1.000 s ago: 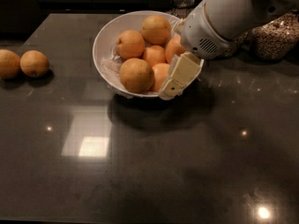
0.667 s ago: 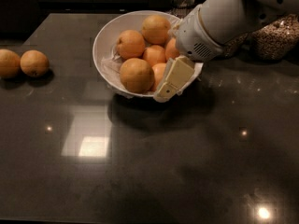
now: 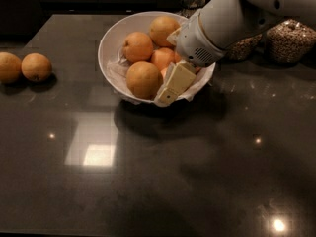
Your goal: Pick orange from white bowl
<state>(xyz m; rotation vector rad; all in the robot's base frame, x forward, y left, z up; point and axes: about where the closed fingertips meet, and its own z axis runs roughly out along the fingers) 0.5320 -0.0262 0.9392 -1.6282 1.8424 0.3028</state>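
The orange, largest and dullest, sits at the front of the white bowl. My gripper dips in just beside it, apparently angled for a grasp; it is wide open. Smaller oranges crowd behind.

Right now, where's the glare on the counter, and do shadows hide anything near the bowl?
In the camera view, a bright square reflection sits on the dark counter front-left of the white bowl, small light spots lower right; the bowl and arm shade the counter in front; the gripper, in the bowl beside the orange, is well lit.
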